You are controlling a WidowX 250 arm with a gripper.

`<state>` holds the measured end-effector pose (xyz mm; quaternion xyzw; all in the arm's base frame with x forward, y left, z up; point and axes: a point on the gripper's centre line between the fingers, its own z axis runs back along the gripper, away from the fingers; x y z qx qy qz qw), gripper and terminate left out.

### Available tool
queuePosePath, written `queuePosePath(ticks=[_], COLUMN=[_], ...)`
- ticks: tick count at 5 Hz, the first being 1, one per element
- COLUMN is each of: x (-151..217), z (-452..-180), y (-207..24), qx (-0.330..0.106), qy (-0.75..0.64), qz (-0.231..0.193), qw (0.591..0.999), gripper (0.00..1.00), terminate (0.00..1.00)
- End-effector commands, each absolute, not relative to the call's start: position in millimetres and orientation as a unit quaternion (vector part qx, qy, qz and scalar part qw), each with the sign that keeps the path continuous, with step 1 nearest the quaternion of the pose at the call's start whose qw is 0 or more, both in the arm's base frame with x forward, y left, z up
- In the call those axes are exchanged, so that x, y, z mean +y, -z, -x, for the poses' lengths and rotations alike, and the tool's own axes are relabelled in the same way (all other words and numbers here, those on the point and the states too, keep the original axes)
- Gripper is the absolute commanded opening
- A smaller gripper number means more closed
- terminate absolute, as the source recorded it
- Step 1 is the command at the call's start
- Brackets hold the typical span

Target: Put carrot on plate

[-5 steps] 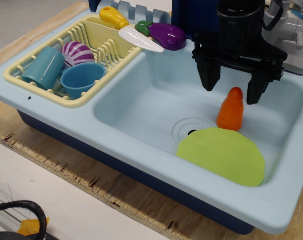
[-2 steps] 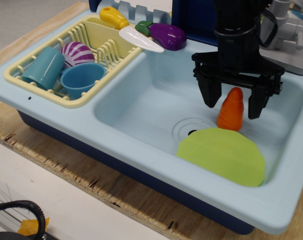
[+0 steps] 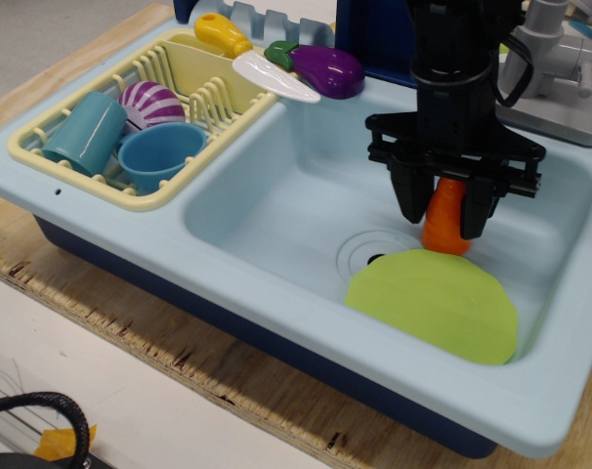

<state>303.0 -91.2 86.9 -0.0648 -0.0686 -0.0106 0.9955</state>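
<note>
- Surface: raw plywood board (image 3: 130, 322), rough splintered edge, sitting on a pale tabletop (image 3: 42, 391). A black cable (image 3: 52, 405) curls in the bottom-left corner.
- On the board: one toy sink unit (image 3: 276, 293), light blue moulded plastic, smooth and slightly glossy, on a dark blue base. One rectangular basin with a round ribbed drain (image 3: 374, 256).
- One dish rack (image 3: 145, 200), pale yellow plastic with slotted ribs, set in the left of the sink unit. It holds two blue cups (image 3: 86, 132) and one purple-and-white striped piece (image 3: 151, 103).
- On the back rim of the sink unit: one purple eggplant (image 3: 327, 68) with green cap, glossy; one toy knife (image 3: 262, 66), white blade, yellow handle.
- One plate (image 3: 435, 305), lime green, matte, flat, roughly round, lying in the basin at front right, just beside the drain.
- One carrot (image 3: 446, 220), orange, ridged cone, standing upright in the basin; its base is at the plate's far edge. Cannot tell whether it touches the plate.
- One gripper (image 3: 444, 217), black, pointing straight down. Its two fingers (image 3: 410, 195) flank the carrot, one on each side, closed in against it; top of the carrot hidden between them.
- Behind right: grey toy faucet (image 3: 560, 73).
</note>
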Motion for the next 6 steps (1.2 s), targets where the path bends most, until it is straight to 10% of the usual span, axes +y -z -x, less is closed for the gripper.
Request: queuePosePath(ticks=[1, 3, 6], x=[-93, -106, -125], z=[-303, -279, -242], y=[-101, -156, -125], qx=[-0.082, -0.097, -0.094], qy=[0.005, -0.037, -0.099], qz=[0.058, -0.009, 0.041], qw=[0.995, 0.995, 0.99], gripper=[0.0, 0.0, 0.0], terminate=[0.0, 0.0, 0.0])
